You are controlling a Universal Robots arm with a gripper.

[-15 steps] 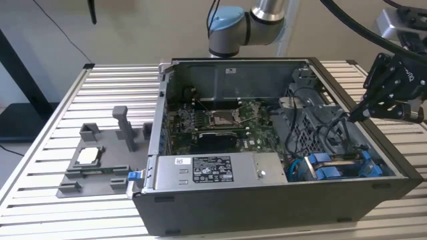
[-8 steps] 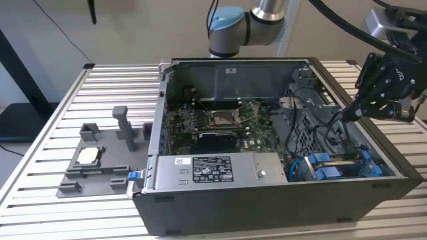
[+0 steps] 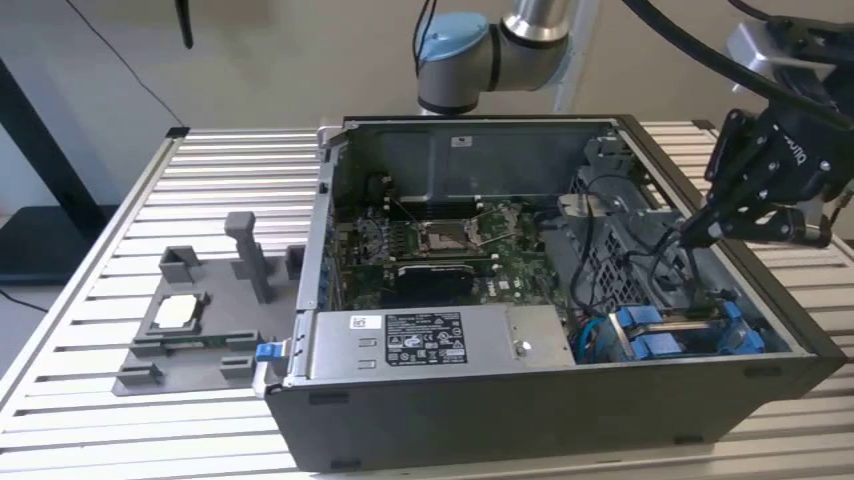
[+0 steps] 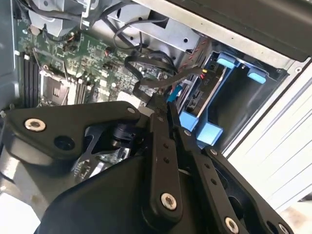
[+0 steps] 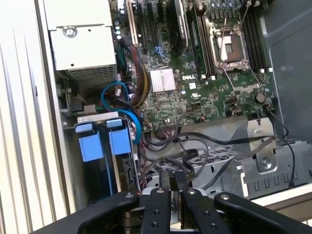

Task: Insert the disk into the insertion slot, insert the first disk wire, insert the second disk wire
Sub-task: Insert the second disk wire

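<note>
A pale wall stands behind a slatted white tabletop (image 3: 107, 260) in the exterior view, and an open computer case (image 3: 534, 400) lies on it with its motherboard (image 3: 441, 240) exposed. A grey labelled power-supply box (image 3: 427, 345) sits along the case's near edge. At the exterior view's left, a grey fixture plate (image 3: 187, 340) rests on the tabletop, well apart from my work. My end effector (image 3: 694, 235) reaches down inside the case at the exterior view's right, among black cables, just above the disk (image 3: 681, 335) with its blue carrier, which already sits in the insertion slot (image 3: 741, 310).

In the second wrist view my fingers (image 4: 163, 141) are drawn close together around a black wire (image 4: 146, 63), right beside the blue-framed slot (image 4: 219, 92).

In the first wrist view the clenched fingers (image 5: 163, 195) hang over black cables, near the blue carrier tabs (image 5: 102, 141) and the motherboard (image 5: 195, 87).
</note>
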